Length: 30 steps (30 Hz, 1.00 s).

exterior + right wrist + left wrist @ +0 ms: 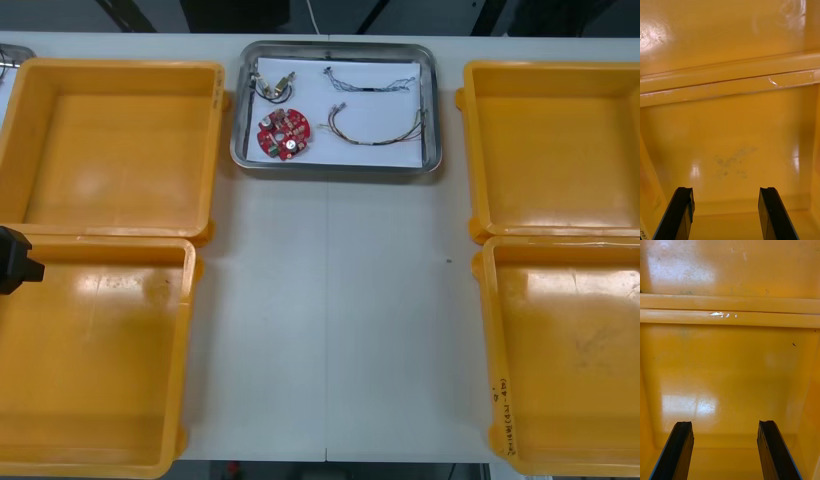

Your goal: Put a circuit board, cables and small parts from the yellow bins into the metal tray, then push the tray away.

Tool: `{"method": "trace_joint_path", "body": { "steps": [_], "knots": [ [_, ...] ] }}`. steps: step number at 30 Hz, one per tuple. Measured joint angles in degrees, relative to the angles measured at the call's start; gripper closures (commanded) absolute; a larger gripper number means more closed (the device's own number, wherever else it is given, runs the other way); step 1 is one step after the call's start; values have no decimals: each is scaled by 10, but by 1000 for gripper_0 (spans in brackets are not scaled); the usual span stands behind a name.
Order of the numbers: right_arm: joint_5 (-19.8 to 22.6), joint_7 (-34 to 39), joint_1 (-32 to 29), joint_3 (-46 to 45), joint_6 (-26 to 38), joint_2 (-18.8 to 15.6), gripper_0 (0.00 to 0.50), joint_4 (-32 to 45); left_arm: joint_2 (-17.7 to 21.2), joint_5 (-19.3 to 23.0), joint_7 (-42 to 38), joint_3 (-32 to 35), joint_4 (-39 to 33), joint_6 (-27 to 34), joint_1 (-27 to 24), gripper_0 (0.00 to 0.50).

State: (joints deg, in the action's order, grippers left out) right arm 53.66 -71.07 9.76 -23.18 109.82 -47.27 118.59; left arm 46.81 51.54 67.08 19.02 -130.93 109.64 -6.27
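**Light table: tray filled at far edge, both claws wide**

On the light table (330, 330), the left gripper (726, 423) hangs wide open over the near left yellow bin (90, 350). At the middle of the far edge, the metal tray (432, 100) holds small metal parts (278, 78) and a round red circuit board (282, 133) along its left side, with cables (372, 140) to their right. The right gripper (726, 189) is spread wide over the near right yellow bin (560, 400)

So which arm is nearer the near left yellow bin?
Left: left gripper, jaws open, hangs over the near left bin; right gripper, jaws open, over the near right bin.
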Motion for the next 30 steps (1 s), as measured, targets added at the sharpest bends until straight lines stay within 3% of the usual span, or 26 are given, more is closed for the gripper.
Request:
{"method": "trace_joint_path", "body": {
  "steps": [30],
  "knots": [
    [4,0,-1,0,0,0,0,26,0,0,0,0,0,0,0,0]
  ]
}}
